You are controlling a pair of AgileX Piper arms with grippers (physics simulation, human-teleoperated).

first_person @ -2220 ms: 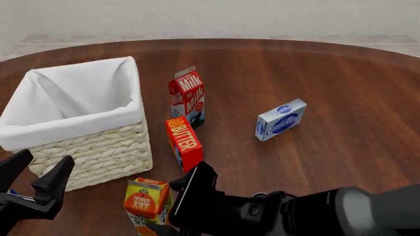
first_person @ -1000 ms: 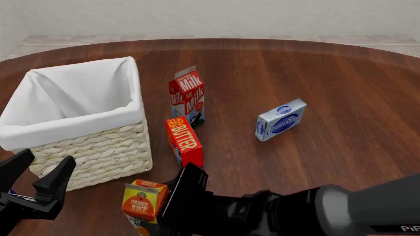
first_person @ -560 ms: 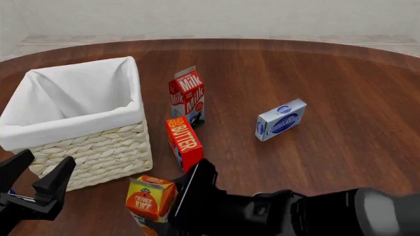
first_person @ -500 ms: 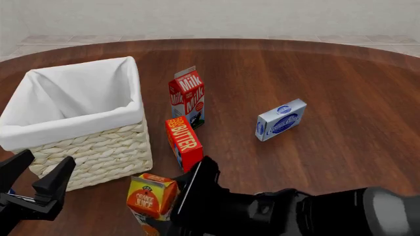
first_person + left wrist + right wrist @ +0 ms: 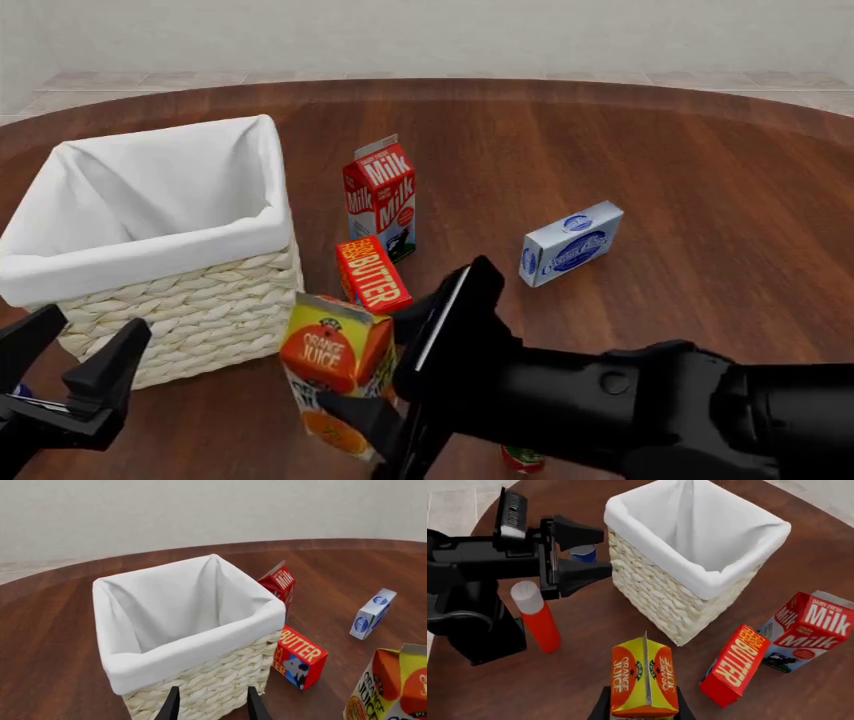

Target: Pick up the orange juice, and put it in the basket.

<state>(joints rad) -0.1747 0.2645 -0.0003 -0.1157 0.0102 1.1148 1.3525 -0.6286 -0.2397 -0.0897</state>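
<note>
Both arms are glossy black with rounded, bulky housings. The right gripper has flat, blade-like black fingers with a thin pale edge line. The left gripper carries wedge-shaped black fingers on a boxy black mount with ribbed detail

Right gripper clamped on orange juice, carton lifted, tilted. Left gripper low at near-left, fingers spread, holding nothing.
</note>
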